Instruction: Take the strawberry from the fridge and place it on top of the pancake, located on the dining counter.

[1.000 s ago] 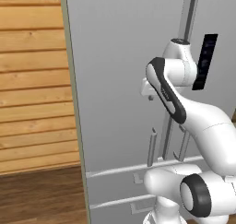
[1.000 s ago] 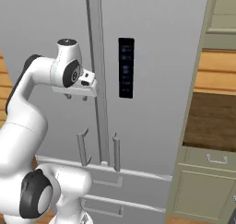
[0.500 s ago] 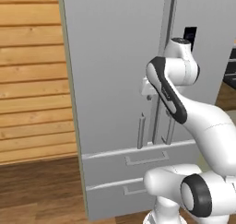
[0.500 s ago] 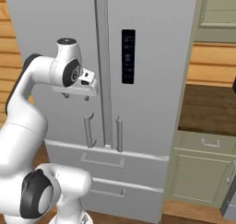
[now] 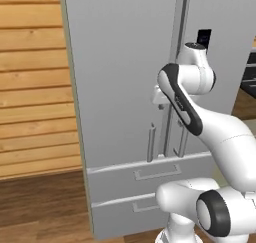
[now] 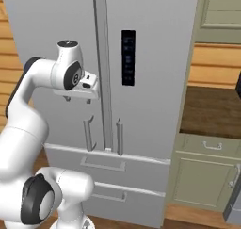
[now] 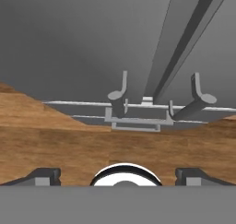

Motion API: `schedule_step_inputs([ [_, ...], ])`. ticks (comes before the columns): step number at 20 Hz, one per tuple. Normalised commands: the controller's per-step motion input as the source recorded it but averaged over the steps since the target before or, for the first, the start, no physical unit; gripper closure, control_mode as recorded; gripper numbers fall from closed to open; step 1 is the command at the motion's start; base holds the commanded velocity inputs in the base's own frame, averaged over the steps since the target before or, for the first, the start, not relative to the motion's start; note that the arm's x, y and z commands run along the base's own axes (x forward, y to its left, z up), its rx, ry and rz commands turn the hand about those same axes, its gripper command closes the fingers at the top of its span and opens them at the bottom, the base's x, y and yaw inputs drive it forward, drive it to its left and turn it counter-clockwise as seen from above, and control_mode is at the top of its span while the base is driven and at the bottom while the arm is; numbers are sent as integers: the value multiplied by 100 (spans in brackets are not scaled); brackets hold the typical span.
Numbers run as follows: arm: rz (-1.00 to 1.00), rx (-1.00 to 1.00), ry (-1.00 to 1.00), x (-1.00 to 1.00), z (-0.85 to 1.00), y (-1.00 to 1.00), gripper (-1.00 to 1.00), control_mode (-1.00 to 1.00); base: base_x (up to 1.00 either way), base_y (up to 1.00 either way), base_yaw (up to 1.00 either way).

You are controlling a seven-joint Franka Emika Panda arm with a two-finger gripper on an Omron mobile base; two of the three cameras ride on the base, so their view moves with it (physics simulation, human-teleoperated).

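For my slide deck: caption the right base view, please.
White arm's open gripper facing the closed, tall light-grey fridge, beside its vertical bar handles.

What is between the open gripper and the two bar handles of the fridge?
Nothing: in the hand view the stretch from the open gripper to the bar handles of the closed fridge is bare, with just wooden floor showing below.

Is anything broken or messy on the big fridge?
No, nothing looks odd. The fridge has both doors shut, its two bar handles straight and its drawers closed. The open pincer hangs in front of it, holding nothing.
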Motion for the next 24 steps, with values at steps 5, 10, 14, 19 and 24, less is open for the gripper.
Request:
schedule_step_inputs([
  [5,0,0,0,0,0,0,-100,100,-11,-41,-14],
  [10,0,0,0,0,0,0,-100,100,-57,-27,-23],
  [14,0,0,0,0,0,0,-100,100,-77,-50,-13],
  [19,0,0,0,0,0,0,-100,100,-82,-17,-2],
  [24,0,0,1,-15,-7,0,-100,-100,-59,0,0],
])
